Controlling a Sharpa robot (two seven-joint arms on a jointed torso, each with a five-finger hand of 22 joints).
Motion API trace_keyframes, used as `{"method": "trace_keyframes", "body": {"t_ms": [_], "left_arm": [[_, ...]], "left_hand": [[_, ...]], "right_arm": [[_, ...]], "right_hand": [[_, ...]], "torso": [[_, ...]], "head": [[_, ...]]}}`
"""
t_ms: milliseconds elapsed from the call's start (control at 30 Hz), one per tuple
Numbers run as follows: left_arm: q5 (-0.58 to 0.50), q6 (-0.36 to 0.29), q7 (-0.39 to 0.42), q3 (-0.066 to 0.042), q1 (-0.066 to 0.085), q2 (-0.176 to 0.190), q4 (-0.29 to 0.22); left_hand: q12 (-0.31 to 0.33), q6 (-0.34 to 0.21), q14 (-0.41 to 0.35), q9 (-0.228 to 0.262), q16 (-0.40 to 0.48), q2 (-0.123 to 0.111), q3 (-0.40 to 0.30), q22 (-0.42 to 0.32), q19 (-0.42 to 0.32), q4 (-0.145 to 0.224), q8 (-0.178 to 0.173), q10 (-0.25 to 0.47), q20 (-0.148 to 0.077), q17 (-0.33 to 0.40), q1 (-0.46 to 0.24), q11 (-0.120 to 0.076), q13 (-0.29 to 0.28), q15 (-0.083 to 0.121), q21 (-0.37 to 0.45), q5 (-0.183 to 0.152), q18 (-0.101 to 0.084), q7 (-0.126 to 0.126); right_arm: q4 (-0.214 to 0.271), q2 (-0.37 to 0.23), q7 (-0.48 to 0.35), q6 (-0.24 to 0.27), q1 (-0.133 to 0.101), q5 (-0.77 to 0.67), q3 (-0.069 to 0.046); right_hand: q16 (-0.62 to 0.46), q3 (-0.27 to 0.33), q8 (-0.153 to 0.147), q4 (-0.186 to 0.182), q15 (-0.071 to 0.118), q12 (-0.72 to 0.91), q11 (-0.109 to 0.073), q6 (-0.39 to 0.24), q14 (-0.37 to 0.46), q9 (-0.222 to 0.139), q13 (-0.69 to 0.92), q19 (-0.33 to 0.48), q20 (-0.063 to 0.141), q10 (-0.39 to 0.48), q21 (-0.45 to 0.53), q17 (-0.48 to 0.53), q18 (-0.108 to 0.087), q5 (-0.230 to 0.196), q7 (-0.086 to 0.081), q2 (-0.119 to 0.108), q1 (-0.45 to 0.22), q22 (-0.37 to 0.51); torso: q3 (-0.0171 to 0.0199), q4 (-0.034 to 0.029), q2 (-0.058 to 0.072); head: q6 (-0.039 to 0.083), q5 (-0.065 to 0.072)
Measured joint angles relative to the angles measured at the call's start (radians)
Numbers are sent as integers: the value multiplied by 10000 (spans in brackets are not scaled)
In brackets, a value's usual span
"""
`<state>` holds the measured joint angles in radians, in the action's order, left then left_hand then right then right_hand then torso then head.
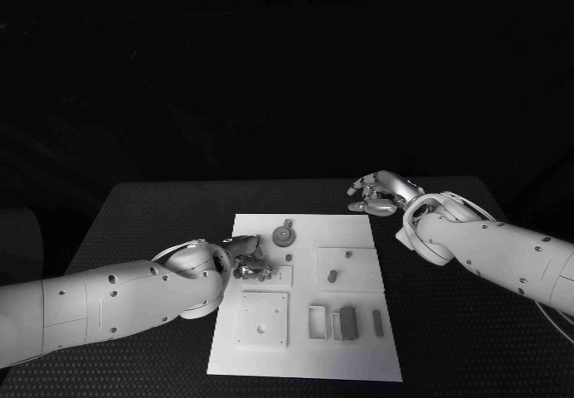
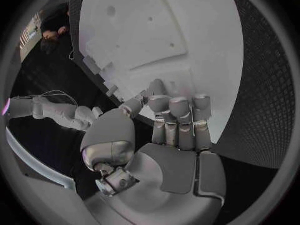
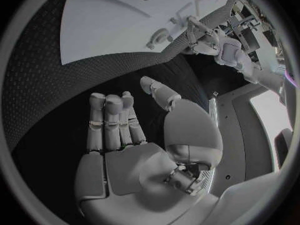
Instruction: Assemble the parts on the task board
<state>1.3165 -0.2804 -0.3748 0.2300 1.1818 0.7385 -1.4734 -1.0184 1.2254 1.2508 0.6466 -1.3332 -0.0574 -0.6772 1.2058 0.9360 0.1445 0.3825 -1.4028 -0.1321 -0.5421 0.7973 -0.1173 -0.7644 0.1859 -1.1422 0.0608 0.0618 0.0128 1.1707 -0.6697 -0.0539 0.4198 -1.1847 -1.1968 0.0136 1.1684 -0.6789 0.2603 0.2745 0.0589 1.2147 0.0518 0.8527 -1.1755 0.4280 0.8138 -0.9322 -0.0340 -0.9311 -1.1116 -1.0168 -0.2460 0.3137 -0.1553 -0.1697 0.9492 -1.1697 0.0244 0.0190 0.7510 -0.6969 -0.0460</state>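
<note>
Lying under all: black tabletop (image 1: 156, 215).
Board: white board (image 1: 305, 348) in the tabletop's middle, long side running away from the robot.
Left hand: left hand (image 1: 248, 257) over the board's left edge, fingers curled in; whether it holds anything I cannot tell.
Right hand: right hand (image 1: 381, 196) over the tabletop just past the board's far right corner, fingers apart, holding nothing.
Parts: round part (image 1: 284, 235) near the far edge; small dark block (image 1: 348, 322) at the near right.
</note>
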Motion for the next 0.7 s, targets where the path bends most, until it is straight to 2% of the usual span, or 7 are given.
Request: {"method": "trace_keyframes", "body": {"t_ms": [400, 567, 700], "left_arm": [[20, 19, -6, 10, -23, -4, -13], [17, 43, -5, 23, -49, -27, -34], [6, 62, -4, 25, -59, -32, -44]], "left_hand": [[-18, -1, -38, -17, -69, -618, 36, -95, 0, -340, 36, -16, 0, 42, -127, 15, 33, 35, -78, -35, 1, 1], [-40, 1, -90, -29, -69, -905, 42, -144, 0, -584, 36, -15, 0, 64, -160, 13, 44, 88, -78, -76, 1, 3], [-40, 17, -56, -8, -113, -1080, 51, -174, 0, -740, 38, -15, 0, 64, -223, 13, 44, 54, -117, -76, 1, 18]], "right_arm": [[10, -14, 0, -1, 2, 0, 0], [17, -19, 0, -1, 4, 0, 0], [17, -24, 0, -1, 4, 0, 0]], "right_hand": [[0, 0, 0, 0, 11, 0, 0, -2, 11, 0, -9, 0, 0, 0, 0, -1, -1, 0, 3, 0, -80, -1], [0, 0, 0, 0, 34, -1, 0, 8, 35, 0, -9, 0, 0, 0, 0, -1, -1, 49, -6, -1, -79, 1], [0, 0, 0, 0, 34, -1, 0, 21, 35, -8, -18, 0, 0, 0, 0, -1, -1, 49, -18, 0, -80, 8]], "torso": [[0, 0, -5], [1, 0, -7], [-2, -5, -8]], "head": [[2, 0], [5, 0], [15, -5]]}}
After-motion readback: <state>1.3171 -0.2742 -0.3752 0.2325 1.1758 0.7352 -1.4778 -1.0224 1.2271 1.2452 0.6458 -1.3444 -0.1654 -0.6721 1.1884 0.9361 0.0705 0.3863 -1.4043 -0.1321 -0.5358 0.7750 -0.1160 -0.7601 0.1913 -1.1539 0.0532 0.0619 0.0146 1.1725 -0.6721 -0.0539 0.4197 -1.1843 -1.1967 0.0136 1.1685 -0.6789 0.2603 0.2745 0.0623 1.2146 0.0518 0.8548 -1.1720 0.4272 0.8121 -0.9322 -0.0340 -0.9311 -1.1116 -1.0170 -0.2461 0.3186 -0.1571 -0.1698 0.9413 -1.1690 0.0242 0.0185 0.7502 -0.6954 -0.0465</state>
